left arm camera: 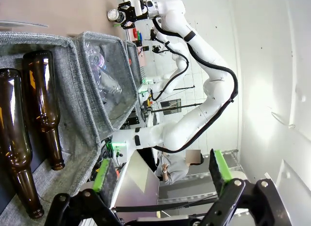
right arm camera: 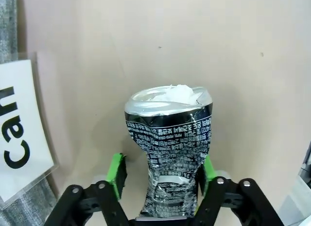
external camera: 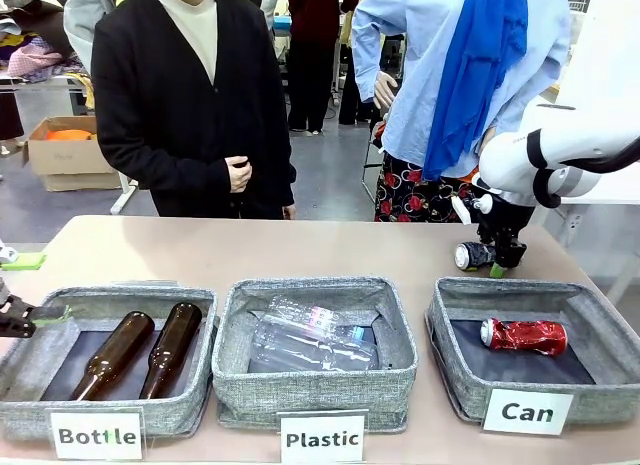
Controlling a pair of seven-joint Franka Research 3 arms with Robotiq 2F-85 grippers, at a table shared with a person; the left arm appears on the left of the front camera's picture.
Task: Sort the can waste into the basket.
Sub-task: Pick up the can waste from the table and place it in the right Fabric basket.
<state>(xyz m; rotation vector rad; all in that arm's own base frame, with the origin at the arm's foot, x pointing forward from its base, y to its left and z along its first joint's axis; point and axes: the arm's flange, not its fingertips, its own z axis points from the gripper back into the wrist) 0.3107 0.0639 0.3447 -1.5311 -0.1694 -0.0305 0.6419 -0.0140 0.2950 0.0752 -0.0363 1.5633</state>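
Note:
A black-and-white patterned can (external camera: 470, 255) lies on the table just behind the "Can" basket (external camera: 446, 330). My right gripper (external camera: 495, 257) is down on it. In the right wrist view this dented can (right arm camera: 167, 158) stands between the green pads (right arm camera: 116, 175), which close in on its crushed waist. The basket's white card (right arm camera: 19, 133) is at the left there. A shiny red can (external camera: 523, 335) lies inside the "Can" basket. My left gripper (left arm camera: 163, 180) hangs open and holds nothing, at the table's far left (external camera: 18, 317) beside the "Bottle" basket.
The "Bottle" basket (external camera: 30, 360) holds two brown glass bottles (external camera: 140, 350). The "Plastic" basket (external camera: 225, 335) in the middle holds clear plastic bottles (external camera: 305, 340). A person in a black jacket (external camera: 190, 95) stands at the far side with one hand at the belly.

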